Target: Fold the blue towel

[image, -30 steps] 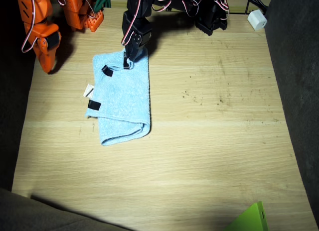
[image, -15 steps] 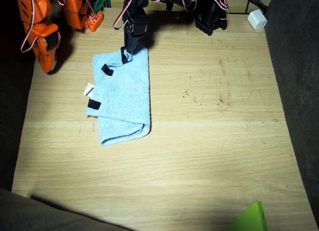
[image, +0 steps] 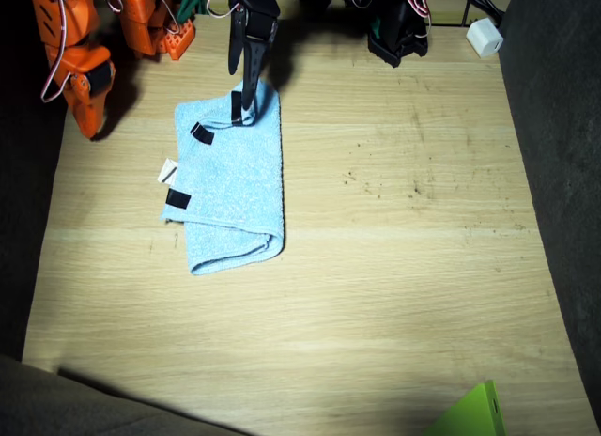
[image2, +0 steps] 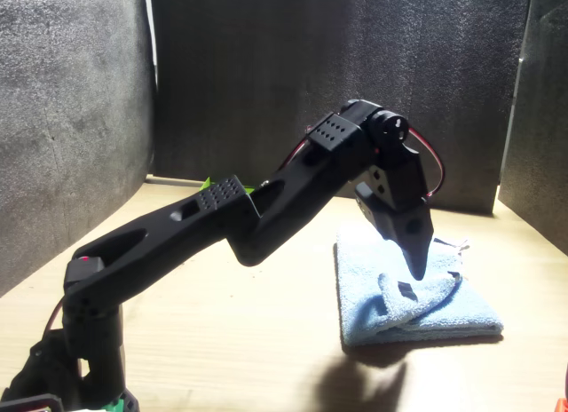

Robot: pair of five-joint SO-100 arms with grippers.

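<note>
Now the blue towel (image: 230, 187) lies folded on the surface (image: 394, 267), its far corner let go. My left pincer (image: 246, 105) has risen off that corner since a moment ago, jaws apart and empty. My right pincer (image: 89, 98) rests aside; I cannot tell its state.

The blue towel (image: 230, 187) is a light sky-blue terry cloth, folded into a long narrow rectangle that lies flat on the wooden desk (image: 394, 267), toward the side of the right arm. Its end away from the arms shows a rounded, doubled fold, while the end nearest the arms is rumpled, with a corner bunched up into a small hump, seen clearly in the front view (image2: 413, 292). Small black tape strips (image: 200, 132) sit along the upper layer and one long edge, and a small white tag (image: 167, 171) sticks out from that same edge.
</note>
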